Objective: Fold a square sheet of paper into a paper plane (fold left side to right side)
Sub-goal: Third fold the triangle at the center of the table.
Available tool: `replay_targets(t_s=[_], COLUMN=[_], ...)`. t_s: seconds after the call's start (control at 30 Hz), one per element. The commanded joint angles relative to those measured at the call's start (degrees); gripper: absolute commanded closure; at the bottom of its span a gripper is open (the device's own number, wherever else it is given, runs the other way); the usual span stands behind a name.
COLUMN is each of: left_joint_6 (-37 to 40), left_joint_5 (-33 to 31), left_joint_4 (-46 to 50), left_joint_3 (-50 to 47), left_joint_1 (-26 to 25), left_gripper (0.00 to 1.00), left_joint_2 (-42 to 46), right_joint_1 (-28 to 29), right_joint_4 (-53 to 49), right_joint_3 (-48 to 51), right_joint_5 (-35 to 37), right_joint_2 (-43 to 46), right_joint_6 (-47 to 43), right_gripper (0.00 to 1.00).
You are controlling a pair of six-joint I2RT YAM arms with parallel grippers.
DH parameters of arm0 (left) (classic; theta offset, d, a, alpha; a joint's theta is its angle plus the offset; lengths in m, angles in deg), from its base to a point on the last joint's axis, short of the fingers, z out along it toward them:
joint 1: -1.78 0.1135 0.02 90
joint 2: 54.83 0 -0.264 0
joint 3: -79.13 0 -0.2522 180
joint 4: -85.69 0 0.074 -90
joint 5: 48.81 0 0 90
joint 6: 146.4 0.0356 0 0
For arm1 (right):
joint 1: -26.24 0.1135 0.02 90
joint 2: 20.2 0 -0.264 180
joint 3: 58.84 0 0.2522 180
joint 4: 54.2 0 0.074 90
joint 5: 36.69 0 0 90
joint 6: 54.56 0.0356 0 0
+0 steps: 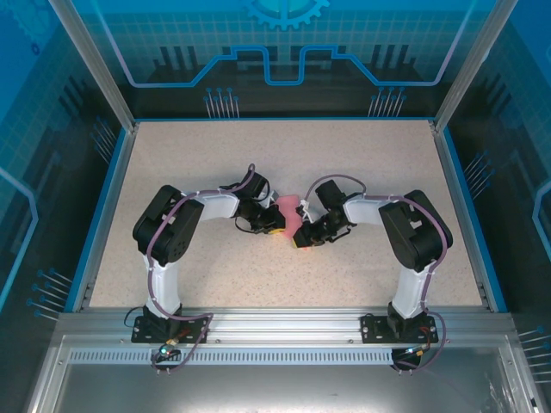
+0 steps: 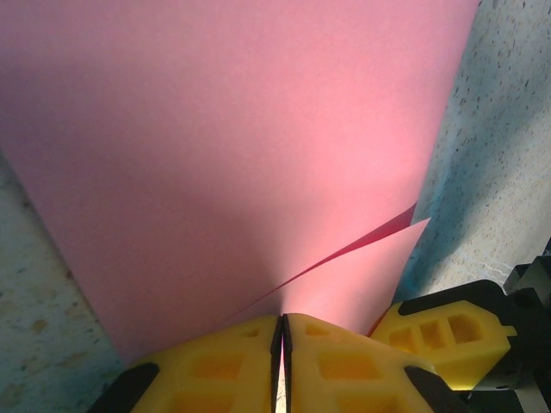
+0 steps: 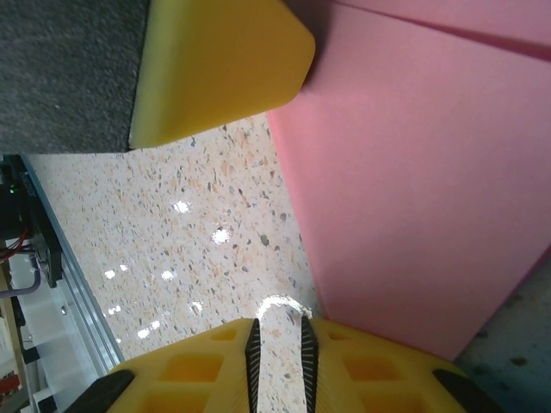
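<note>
Left fingers (image 2: pixel 224 361) are clamped tight, just a hairline slit between them, and the sheet of paper (image 2: pixel 241 146) runs straight out of that slit, so they've got it pinched. Right fingers (image 3: pixel 198 370) stand narrow w/ a slim gap; worktop (image 3: pixel 198 232) shows through and nothing sits between them.

From the top cam, the paper (image 1: pixel 288 209) is mid-worktop, a bit right of centre, lying on the surface between the two grippers. The left arm comes in from 9 o'clock, the right from about 4 o'clock.

Step in hand, as I read it: the left-to-right fold. Paper looks doubled already, and a second layer's edge gapes open toward 3 o'clock in the left wrist cam. Crease not set yet, I'd say.

Next move calls for bringing the free edge level w/ its partner, pressing the lot flat, then running a finger along the fold. The right fingers need to slip over that loose corner; it's thin stuff, so go easy or it'll buckle.

Around: bare speckled worktop, metal rail (image 1: pixel 275 323) at 6 o'clock, blue back wall (image 1: pixel 284 52) at 12. Only real obstacle is crowding: one right finger (image 2: pixel 448 331) sits just beside the left pair at 4 o'clock, so there's little room to swing.
</note>
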Motion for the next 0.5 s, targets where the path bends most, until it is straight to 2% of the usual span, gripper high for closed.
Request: replay_targets(t_s=[0.0, 0.17, 0.33, 0.47], left_joint_6=[1.0, 1.1, 1.1, 1.0], left_joint_5=[-6.0, -6.1, -6.0, -5.9], left_joint_4=[5.7, 5.7, 5.5, 5.4], left_joint_3=[-1.7, -1.7, -1.6, -1.6], left_joint_1=[-0.4, -0.4, -0.4, -0.4], left_gripper=[0.87, 0.87, 0.87, 0.87], left_joint_2=[-2.5, -2.5, -2.3, -2.2], right_joint_1=[1.1, 1.2, 0.6, -0.3], right_joint_4=[-5.5, -7.1, -7.4, -7.1], right_joint_3=[2.9, 3.8, 2.4, 0.1], right_joint_5=[-0.5, -2.1, -3.3, -0.8], right_joint_2=[1.2, 3.8, 10.0, 12.5], right_joint_6=[-0.6, -1.4, -0.9, -0.1], right_gripper=[0.78, 0.83, 0.84, 0.84])
